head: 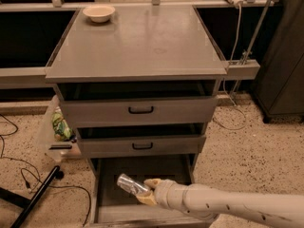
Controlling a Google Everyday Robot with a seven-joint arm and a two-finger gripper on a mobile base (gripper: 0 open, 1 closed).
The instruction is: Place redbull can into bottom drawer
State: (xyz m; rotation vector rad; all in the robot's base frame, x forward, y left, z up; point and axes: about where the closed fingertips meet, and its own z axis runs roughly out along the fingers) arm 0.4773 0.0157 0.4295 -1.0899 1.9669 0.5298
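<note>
**Can held low over bottom drawer, set-down pending**

We see the end effector (pixel 146 193) clamped on one end of the can (pixel 131 184). The can is tilted, free end pointing up-left, over the tray of the open bottom drawer (pixel 164 169). We cannot tell whether it touches the tray.

We judge the step in hand is the set-down. Lower until the can rests near the tray's middle, away from the front wall and sides. Then spread the fingers and lift straight out so they don't drag it. The tray looks like smooth plain grey metal, so a round can may roll; we'd lay it flat and release gently. On the way out the arm should clear the middle drawer (pixel 109 146).

The bench (pixel 137 46) above carries a bowl (pixel 99 13) at its back left. The ground (pixel 256 146) is speckled, with cables (pixel 12 127) and a bag (pixel 61 127) left of the cabinet.
</note>
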